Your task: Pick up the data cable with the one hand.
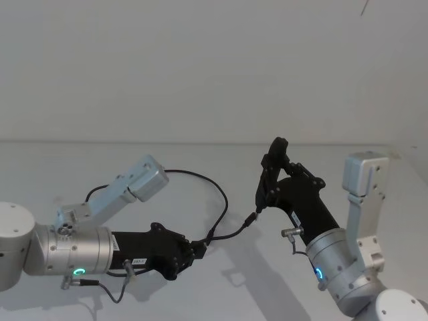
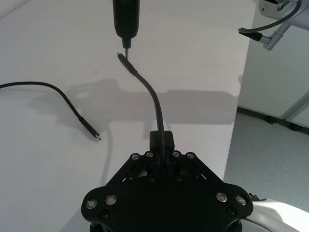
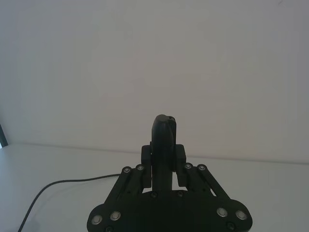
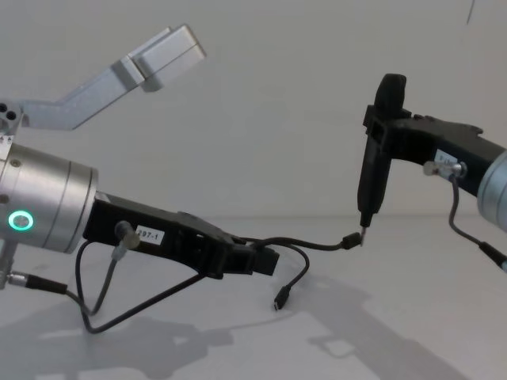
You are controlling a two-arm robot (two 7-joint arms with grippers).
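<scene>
The left gripper [image 4: 265, 260] reaches forward low over the white table [image 1: 200, 294], its fingers pressed together on the data cable [image 1: 217, 194] a short way back from one plug. From this grip, the cable's short end section rises clear of the table toward the right gripper [image 4: 372, 142], and its plug [image 4: 349, 240] sits just at the thin tip of the black pen-like tool [image 4: 371, 186] clamped upright in that gripper. The remaining cable loops back past the left gripper, with the other plug [image 4: 280, 301] hanging just above the table. A plain white wall [image 1: 200, 67] stands behind.
</scene>
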